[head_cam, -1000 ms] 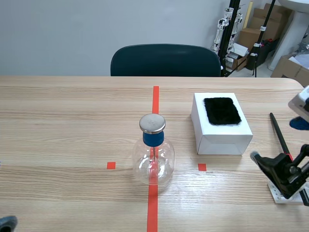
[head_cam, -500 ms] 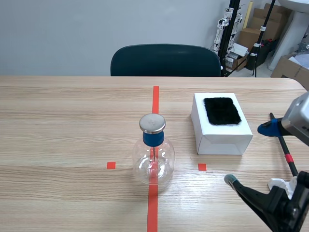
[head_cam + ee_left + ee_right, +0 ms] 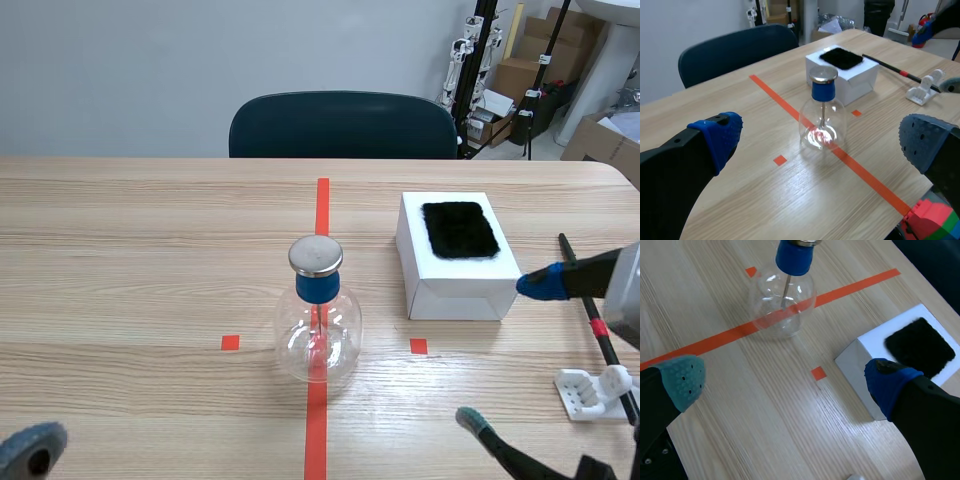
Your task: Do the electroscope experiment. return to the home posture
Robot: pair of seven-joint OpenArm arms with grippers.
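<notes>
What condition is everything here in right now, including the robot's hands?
Flask: upright, stopper in.
Box: resting flat, black pad on top.
Rod: lying down, one end at the stand.
Left hand: open, empty.
Right hand: open, empty.

1. No text, label, brand, number or sign can be read in any view.
2. Cardboard boxes (image 3: 512,78) far behind the table: any print on them is too small to tell.
</notes>
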